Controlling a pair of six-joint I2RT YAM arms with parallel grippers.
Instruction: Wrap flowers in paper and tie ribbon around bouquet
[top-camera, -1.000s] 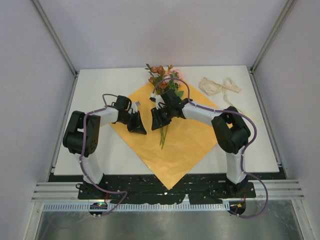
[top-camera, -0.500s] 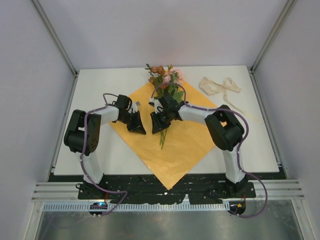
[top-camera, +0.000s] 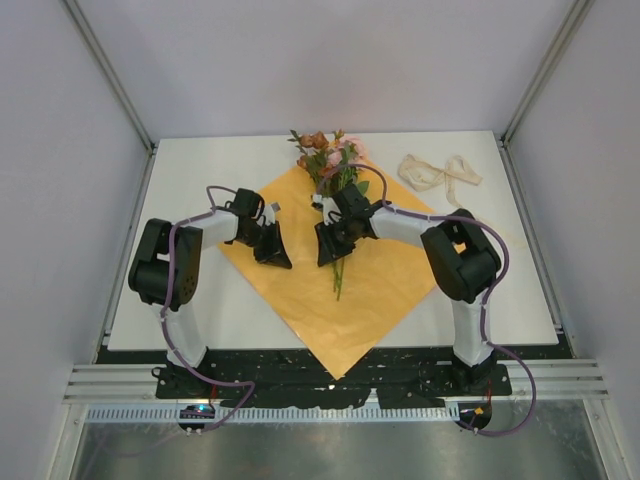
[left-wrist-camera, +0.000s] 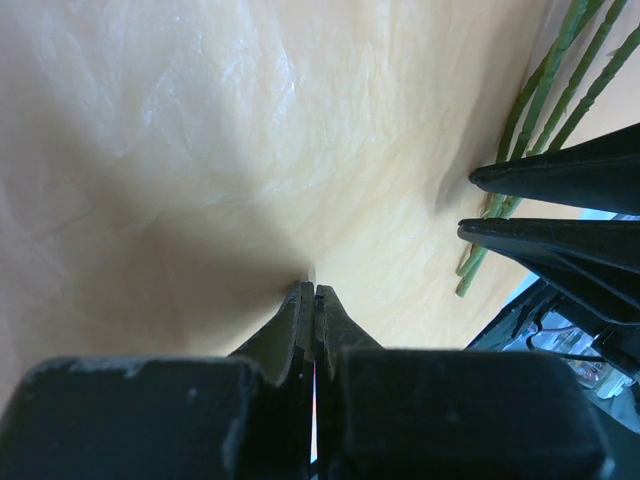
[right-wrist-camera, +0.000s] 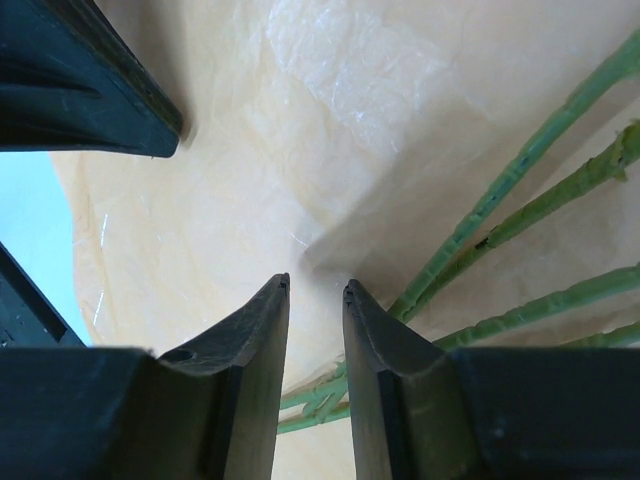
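**Settling the flowers before the first fold**

On the white table (top-camera: 200, 300), the paper (top-camera: 370, 290) lies flat as a diamond. The flowers (top-camera: 330, 160) rest along its far half, blooms past the far corner and stems (right-wrist-camera: 520, 170) pointing toward the middle. The ribbon (top-camera: 440, 172) sits loose on the table, well apart to the right.

The left gripper (left-wrist-camera: 313, 290) has its fingers pressed tight together, tips down on the sheet left of the stems. The right gripper (right-wrist-camera: 315, 285) stands at the stems with its fingers slightly apart. Bare paper shows between the tips and stems cross lower in the gap, so I cannot tell whether any are pinched.

This looks like the placing step, with no fold made yet. To do it well, the left gripper should pin the sheet so it does not slide or crease. The right should line the stems up with the diagonal toward the near corner, moving low and slowly, since the thin stems fan out easily.

No brand, label or writing can be read anywhere.
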